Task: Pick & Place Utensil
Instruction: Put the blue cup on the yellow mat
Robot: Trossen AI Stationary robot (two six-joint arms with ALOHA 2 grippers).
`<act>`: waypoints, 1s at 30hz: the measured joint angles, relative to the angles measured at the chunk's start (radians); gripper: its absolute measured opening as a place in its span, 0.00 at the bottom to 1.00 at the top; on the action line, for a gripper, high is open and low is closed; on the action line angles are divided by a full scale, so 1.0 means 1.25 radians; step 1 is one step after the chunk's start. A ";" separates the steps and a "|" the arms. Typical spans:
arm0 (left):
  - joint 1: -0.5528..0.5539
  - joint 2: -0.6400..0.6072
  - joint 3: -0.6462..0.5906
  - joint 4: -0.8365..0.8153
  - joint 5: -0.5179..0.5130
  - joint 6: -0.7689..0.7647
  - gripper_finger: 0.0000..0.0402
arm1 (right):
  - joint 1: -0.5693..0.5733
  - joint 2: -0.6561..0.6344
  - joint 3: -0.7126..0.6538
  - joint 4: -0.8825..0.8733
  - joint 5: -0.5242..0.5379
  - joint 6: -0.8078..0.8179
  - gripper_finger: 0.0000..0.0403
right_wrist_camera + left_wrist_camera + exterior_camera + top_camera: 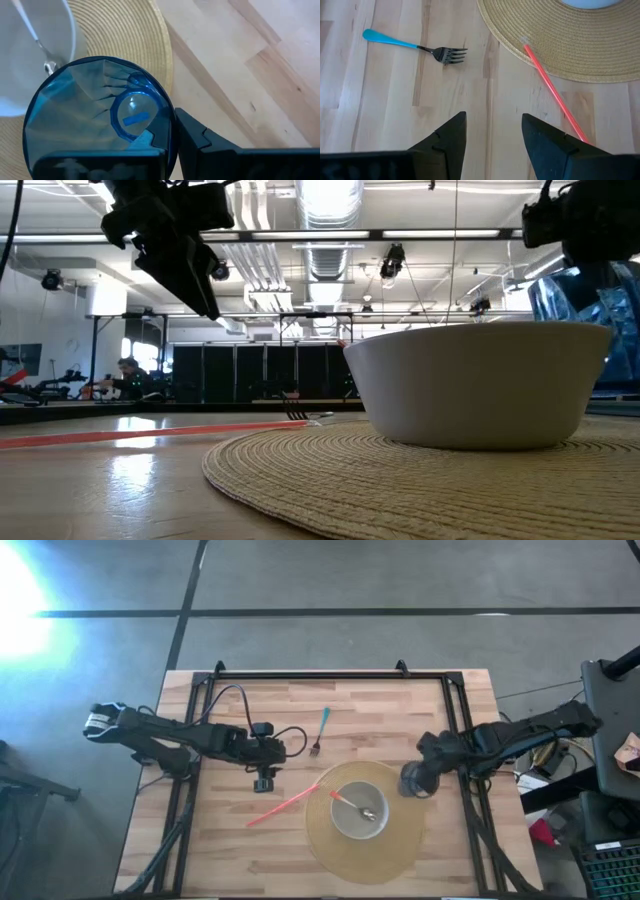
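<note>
A fork with a blue handle (320, 732) (415, 46) lies flat on the wooden table. A thin red stick-like utensil (290, 802) (552, 90) lies slanted, its far tip on the woven mat (400, 850). A white bowl (345, 828) (480, 380) stands on the mat with a spoon (352, 804) in it. My left gripper (263, 778) (492, 132) hangs open above the table, between fork and red utensil. My right gripper (420, 778) is shut on a blue see-through cup (95, 115) (590, 310) at the mat's right edge. My right gripper holds the blue cup by its wall near the rim (167, 125). One finger (205, 145) lies outside the wall; the other shows dark through the glass, seemingly inside. The cup stands upright over the mat's edge; whether it is lifted clear I cannot tell.
Black frame rails (190, 740) run along the table's left, right and far sides. Bare wood shows between the fork and the far rail and at the near left corner (200, 860). Cables trail from the left arm (230, 700).
</note>
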 joint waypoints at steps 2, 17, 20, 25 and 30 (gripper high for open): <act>0.000 0.000 0.000 0.000 0.000 0.000 0.46 | 0.036 0.011 0.000 0.002 0.018 0.029 0.03; 0.000 0.000 0.000 0.008 0.000 0.000 0.46 | 0.105 0.175 0.030 0.027 0.058 0.072 0.03; 0.000 0.000 0.000 0.012 0.000 0.000 0.46 | 0.105 0.197 0.042 0.028 0.061 0.062 0.03; 0.000 0.000 0.000 0.011 0.000 0.000 0.46 | 0.109 0.218 0.060 0.027 0.068 0.060 0.03; 0.000 0.000 0.000 0.010 0.000 0.001 0.46 | 0.121 0.217 0.073 0.025 0.074 0.058 0.03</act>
